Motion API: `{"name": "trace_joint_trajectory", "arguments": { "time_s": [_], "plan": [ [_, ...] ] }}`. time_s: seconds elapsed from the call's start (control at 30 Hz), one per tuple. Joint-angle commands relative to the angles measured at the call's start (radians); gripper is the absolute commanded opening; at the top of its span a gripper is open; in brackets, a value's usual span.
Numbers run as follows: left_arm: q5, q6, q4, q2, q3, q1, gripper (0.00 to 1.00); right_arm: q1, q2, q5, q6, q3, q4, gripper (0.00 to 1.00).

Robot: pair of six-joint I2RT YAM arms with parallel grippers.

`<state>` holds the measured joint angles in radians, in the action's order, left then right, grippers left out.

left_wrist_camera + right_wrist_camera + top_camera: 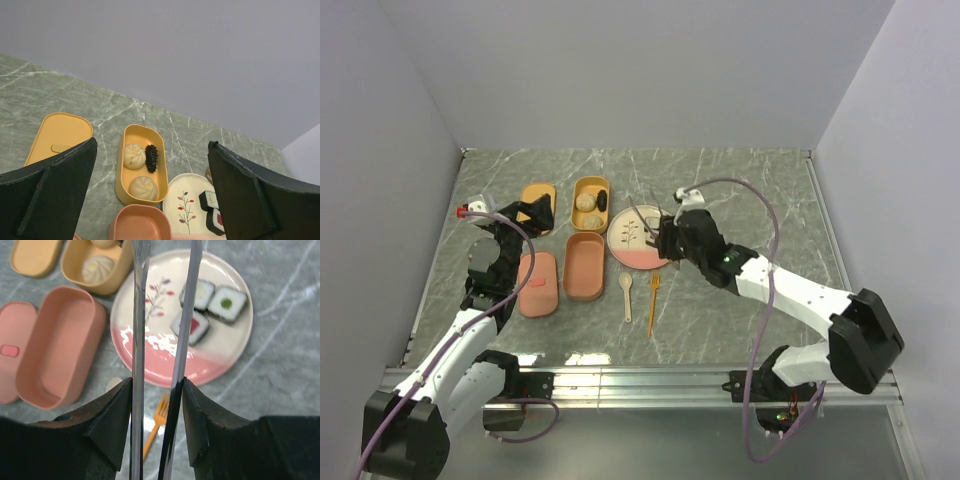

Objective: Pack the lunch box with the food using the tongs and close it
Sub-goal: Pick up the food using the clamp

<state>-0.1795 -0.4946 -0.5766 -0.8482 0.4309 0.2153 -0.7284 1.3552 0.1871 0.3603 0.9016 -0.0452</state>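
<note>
Grips the tongs (139, 330) between the right fingers (112, 420), set at a middling width and pressing both slender arms from the outside. Carries those arms out over the plate (220, 355), alongside the three sushi rolls (192, 326); cannot tell where the tips end, cut off by the frame edge. Spreads the left fingers (55, 190) wide, holding nothing, over the yellow lid (57, 132) at the far left of the worktop (750, 190).

Likely to lose a roll through slip: thin smooth metal against a small piece, with only the fingers' squeeze to close the arms. Likely to nudge a neighbour as well, given rolls lying just beside one another, apparently touching. Could twist the tongs in the grip if pressed unevenly, and so drop a piece on the worktop between plate and box.

Holds, in the yellow box (122, 172), two beige balls (134, 156) and the dark brown piece (151, 158), the piece just beside the farther ball. Holds nothing in the pink box (62, 345), open just left of the plate. Shows both lids off: the yellow lid beside its box, the pink lid (12, 355) beside the pink box. Shows the orange fork (155, 427) near the plate's near rim.
</note>
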Motion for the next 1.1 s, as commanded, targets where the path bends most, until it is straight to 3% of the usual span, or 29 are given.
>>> {"name": "trace_joint_trajectory", "arguments": {
  "time_s": [0.0,0.43,1.07],
  "plan": [
    [0.028,-0.012,-0.037,-0.002,0.000,-0.007,0.99,-0.019,-0.100,0.061,0.049,-0.062,0.038,0.50],
    [0.035,-0.019,-0.034,0.024,-0.006,-0.008,0.99,-0.068,-0.263,0.071,0.204,-0.294,0.041,0.51],
    [0.031,-0.019,-0.031,0.024,-0.007,-0.008,1.00,-0.088,-0.225,0.045,0.289,-0.368,0.108,0.52]
  ]
}}
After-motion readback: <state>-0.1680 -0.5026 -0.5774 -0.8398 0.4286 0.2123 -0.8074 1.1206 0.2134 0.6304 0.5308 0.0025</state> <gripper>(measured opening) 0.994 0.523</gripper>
